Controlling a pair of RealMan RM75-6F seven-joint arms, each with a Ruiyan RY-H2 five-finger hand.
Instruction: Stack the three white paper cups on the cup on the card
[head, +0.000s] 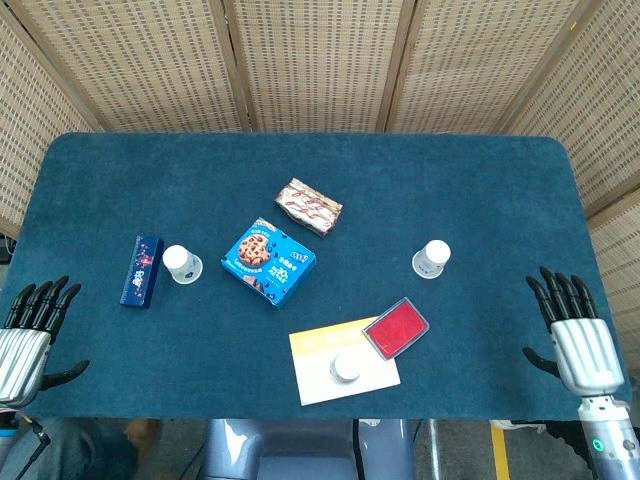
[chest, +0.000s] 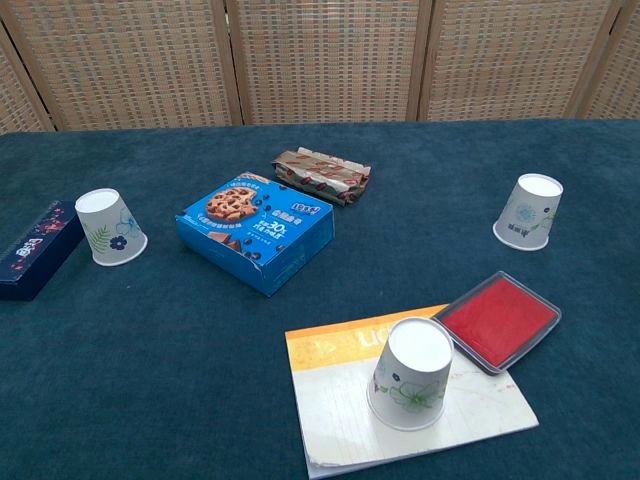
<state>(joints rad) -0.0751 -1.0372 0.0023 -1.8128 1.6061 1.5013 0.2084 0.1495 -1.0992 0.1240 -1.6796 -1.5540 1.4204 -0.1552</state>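
Nothing stacked yet: both hands empty w/ fingers spread, left hand (head: 28, 335) and right hand (head: 577, 335) at the near table corners. Right hand probably reaches fwd and inward for the cup (head: 432, 258); the cup on the card (head: 347, 367) sits well inward of it, another cup (head: 182, 264) fwd-right of left hand. All three cups visible; chest view shows no hands.
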